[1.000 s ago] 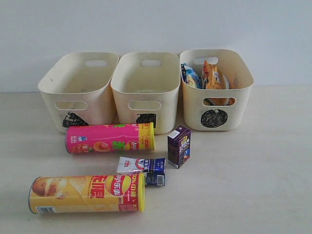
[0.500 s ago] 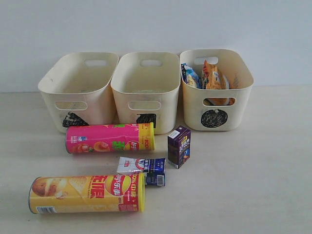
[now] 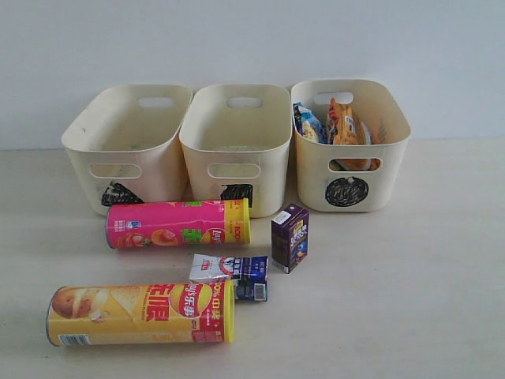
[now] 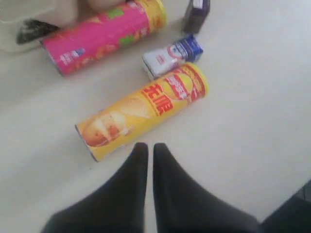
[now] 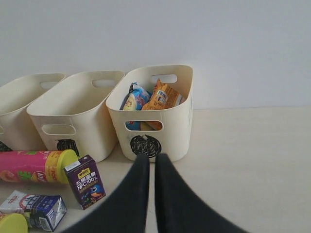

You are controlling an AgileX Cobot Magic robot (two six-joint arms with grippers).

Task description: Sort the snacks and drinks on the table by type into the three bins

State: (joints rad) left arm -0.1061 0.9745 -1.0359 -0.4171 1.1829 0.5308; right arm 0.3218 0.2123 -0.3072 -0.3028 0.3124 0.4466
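In the exterior view, three cream bins are lined up across the top of the frame. The orange bag point(image 3: 344, 122) and the blue-white bag point(image 3: 309, 125) are already inside the circle bin point(image 3: 316, 170) at the upper right. Nothing can be seen in the triangle bin point(image 3: 87, 154) at the upper left or the square bin point(image 3: 205, 154) in the middle. So one kind is judged done, and four things are left on the table point(image 3: 410, 300).

The pink tube point(image 3: 177, 224) is laid on its side left of centre, just in front of those two bins. The yellow tube point(image 3: 142, 313) is laid at the lower left. The white and blue carton point(image 3: 229, 272) is laid flat just beside its lid end. The purple carton point(image 3: 289, 237) is stood upright near the centre. No arm is seen here.

In the left wrist view, the left gripper point(image 4: 146, 148) is held near the yellow tube, jaws pressed together, nothing held.

In the right wrist view, the right gripper point(image 5: 148, 160) is pointed toward the circle bin, jaws together and empty too.
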